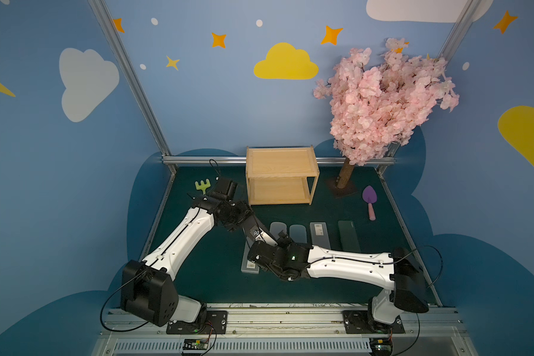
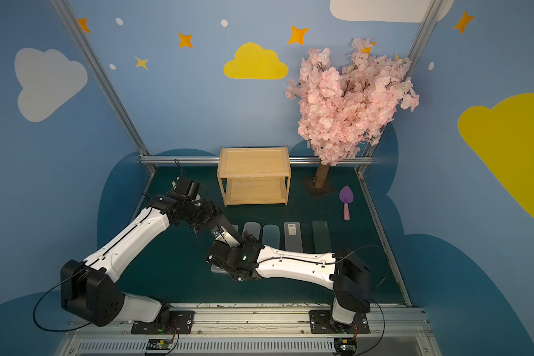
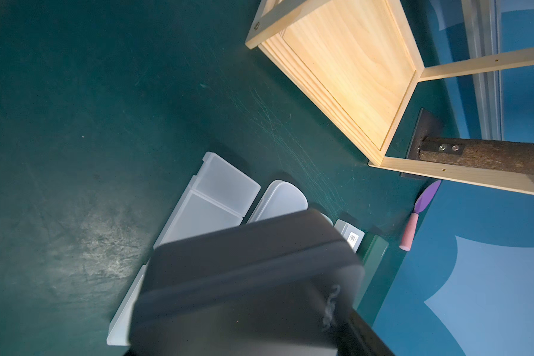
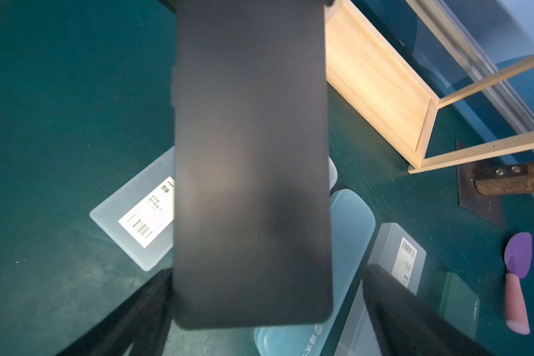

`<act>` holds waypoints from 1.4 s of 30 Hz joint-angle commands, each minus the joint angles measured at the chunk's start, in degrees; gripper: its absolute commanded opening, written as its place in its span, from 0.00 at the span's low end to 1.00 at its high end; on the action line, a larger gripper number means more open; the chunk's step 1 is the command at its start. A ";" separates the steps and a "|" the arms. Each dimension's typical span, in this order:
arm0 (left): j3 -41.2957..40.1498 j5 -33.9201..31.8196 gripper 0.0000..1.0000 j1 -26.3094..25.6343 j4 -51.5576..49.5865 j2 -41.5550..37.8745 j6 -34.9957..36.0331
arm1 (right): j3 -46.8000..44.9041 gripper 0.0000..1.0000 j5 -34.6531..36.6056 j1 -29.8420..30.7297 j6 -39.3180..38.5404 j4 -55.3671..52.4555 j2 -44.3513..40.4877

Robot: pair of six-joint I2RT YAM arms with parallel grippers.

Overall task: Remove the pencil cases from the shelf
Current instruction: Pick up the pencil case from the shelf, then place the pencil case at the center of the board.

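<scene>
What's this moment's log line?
left gripper: shut on black case | right gripper: open around it | shelf: empty | other cases: on mat

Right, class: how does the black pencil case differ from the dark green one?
The black case is near-black; the dark green case is deep green. The black case hangs clear of the mat; the dark green case lies flat on it. Both are opaque, slim and off the shelf.
</scene>
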 commanded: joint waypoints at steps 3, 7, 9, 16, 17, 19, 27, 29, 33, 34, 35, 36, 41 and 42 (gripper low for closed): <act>-0.94 0.61 0.48 2.23 -3.95 -2.17 7.12 | -4.60 0.98 -0.37 -3.33 2.87 2.28 -9.66; 1.74 2.15 0.48 6.01 -10.47 -0.99 16.76 | -9.11 0.98 -1.43 -7.44 3.06 2.52 -17.35; 5.40 2.19 0.48 7.24 -15.26 0.67 21.84 | -11.51 0.98 -2.22 -9.47 2.60 3.07 -20.78; 20.29 -4.47 0.49 7.73 -35.50 11.77 37.70 | -20.80 0.98 -0.22 -13.86 -0.45 10.54 -31.53; 21.60 -5.32 0.49 7.74 -37.18 13.09 39.50 | -21.54 0.98 -0.73 -14.52 -0.30 10.80 -32.70; 23.85 -7.05 0.48 7.74 -39.47 15.26 43.55 | -22.73 0.98 -1.79 -15.81 0.10 10.73 -34.48; 26.32 -13.85 0.42 8.00 -39.79 21.94 56.41 | -24.98 0.98 -3.66 -17.58 -0.26 8.94 -38.05; 25.80 -12.99 0.42 8.11 -38.25 23.43 57.16 | -25.40 0.98 -4.17 -18.26 -0.44 8.40 -38.70; 24.20 -10.40 0.43 8.09 -33.97 26.80 57.99 | -26.04 0.98 -5.28 -19.90 -0.52 7.51 -40.19; 23.76 -10.09 0.43 8.11 -32.98 27.50 57.64 | -26.13 0.98 -5.30 -20.21 -0.62 7.24 -40.45; 23.05 -9.70 0.43 8.09 -31.88 28.14 57.36 | -26.35 0.98 -5.49 -20.52 -0.81 6.97 -40.82; 22.41 -9.12 0.43 8.10 -30.67 28.70 56.98 | -26.55 0.98 -5.66 -20.97 -0.78 6.73 -41.14; 20.82 -7.01 0.43 8.43 -25.99 30.84 54.95 | -27.23 0.98 -6.80 -22.52 -0.53 5.89 -41.81; 20.72 -6.37 0.43 8.47 -25.25 31.38 54.66 | -27.36 0.99 -6.92 -22.70 -0.45 5.81 -41.72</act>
